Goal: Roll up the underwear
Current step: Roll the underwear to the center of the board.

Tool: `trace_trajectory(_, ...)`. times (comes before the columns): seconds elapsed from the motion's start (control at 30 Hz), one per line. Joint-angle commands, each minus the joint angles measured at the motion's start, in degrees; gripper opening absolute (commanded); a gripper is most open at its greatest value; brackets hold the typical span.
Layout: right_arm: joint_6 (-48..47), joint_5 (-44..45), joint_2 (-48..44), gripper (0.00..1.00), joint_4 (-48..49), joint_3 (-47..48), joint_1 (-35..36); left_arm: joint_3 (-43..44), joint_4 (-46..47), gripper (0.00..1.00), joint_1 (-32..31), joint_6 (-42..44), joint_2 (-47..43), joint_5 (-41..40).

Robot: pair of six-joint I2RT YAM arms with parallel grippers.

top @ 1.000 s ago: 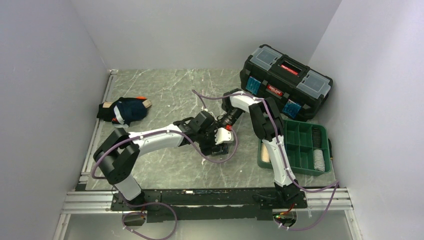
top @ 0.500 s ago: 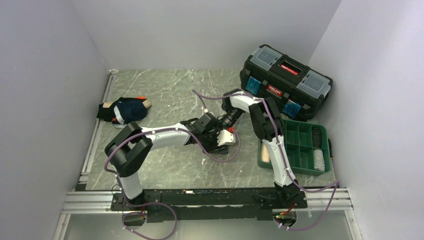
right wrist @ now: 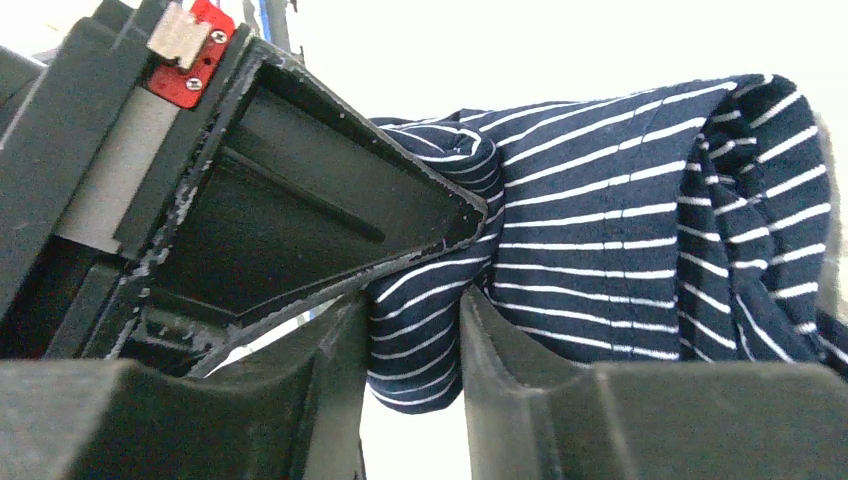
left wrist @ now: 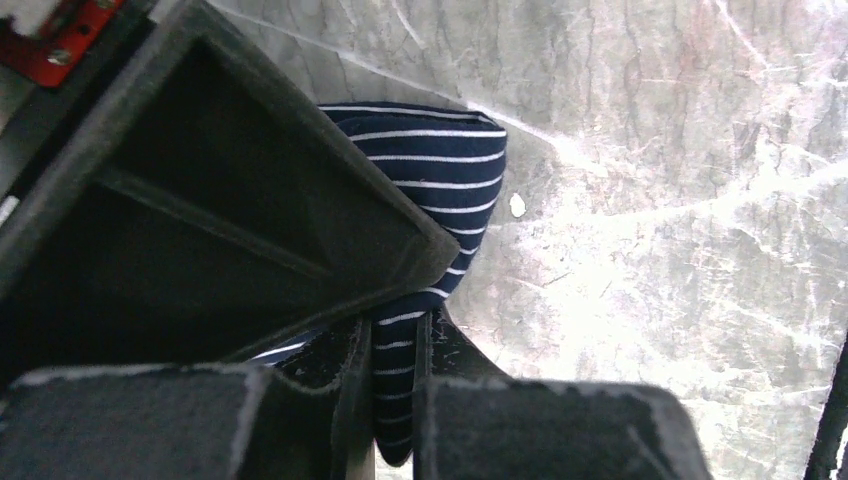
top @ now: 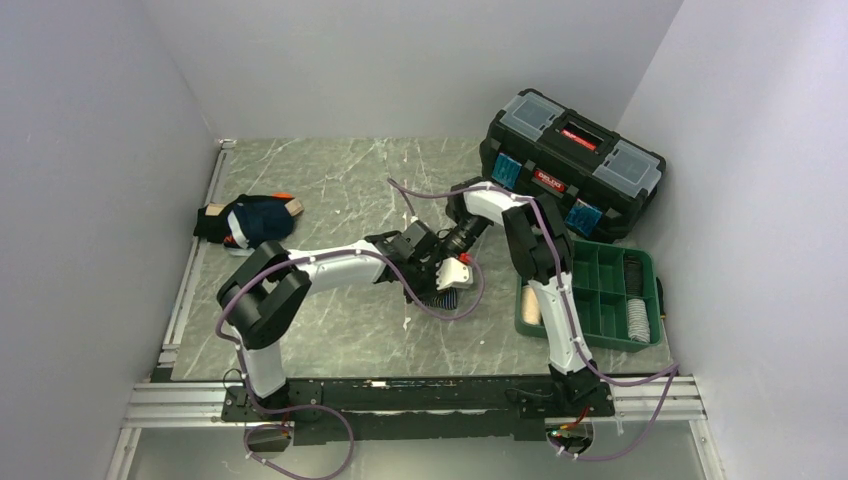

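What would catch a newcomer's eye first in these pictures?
The navy striped underwear, gripped mid-table by both the left gripper and right gripper. Next, the black toolbox at the far right, and a dark pile of underwear by the left wall.

Soft cloth underwear (right wrist: pixel 620 200), glossy table (left wrist: pixel 700 250)

We find no text we can read. The black toolbox (top: pixel 573 163), upper right of the top view, carries red labels (top: pixel 548 180) with pale lettering too small to make out.
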Motion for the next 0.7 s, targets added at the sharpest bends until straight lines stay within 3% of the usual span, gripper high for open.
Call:
trace_trajectory(0.0, -0.8, 2.9, -4.9, 0.42, 3.6, -0.9, -1.2, 0.9, -4.8, 0.00, -0.7, 2.3, 3.7, 4.6)
trace_trajectory(0.1, -0.9, 3.5, -6.4, 0.47, 2.9, -1.1, -2.3, 1.5, -5.9, 0.00, -0.7, 2.8, 4.6, 5.0)
trace_trajectory(0.4, -1.4, 5.9, -12.3, 0.50, 2.1, -3.5, -8.5, 3.9, -10.1, 0.00, 0.0, 3.1, 7.0, 7.6)
trace_trajectory(0.67, 6.1, 10.6, -23.5, 0.50, 10.6, -8.3, -14.6, 12.4, -19.6, 0.00, 5.0, 1.4, 13.2, 18.6)
